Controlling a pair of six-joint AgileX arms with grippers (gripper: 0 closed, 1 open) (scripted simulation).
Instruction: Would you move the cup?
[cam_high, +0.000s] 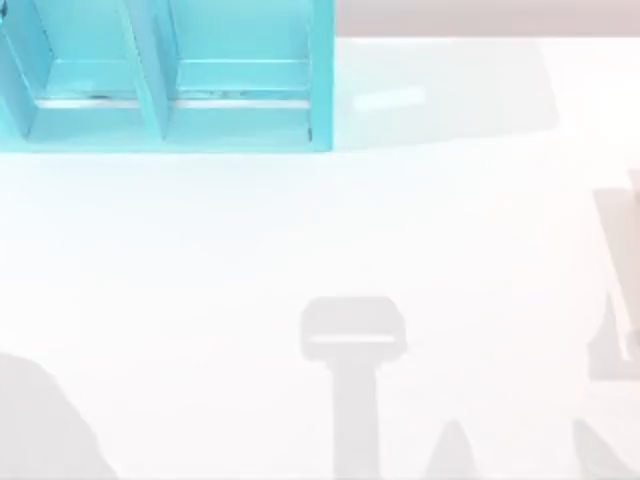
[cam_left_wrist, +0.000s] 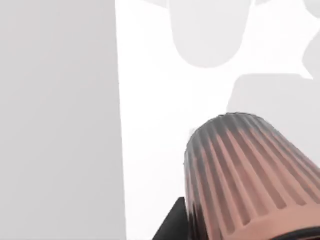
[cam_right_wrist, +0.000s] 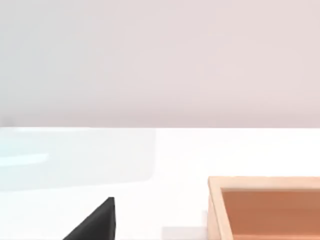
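Turquoise is the first colour to catch the eye from above: one shelf stands at the far left of the white table, with two open boxes in it that I can count. It sits at the back edge, likely so the middle of the table is free for work. Grey shadows lie on the table.

From the left wrist, one copper-brown cup with fine ribs is very close to the camera, its narrow end pointing away over the table. I think the left gripper is carrying it, since it sits so near and a dark finger shows just beside it, but I cannot tell for sure how the jaws stand.

From the right wrist, one black finger shows near one wooden box. I cannot tell its jaws either. The right arm looks idle.
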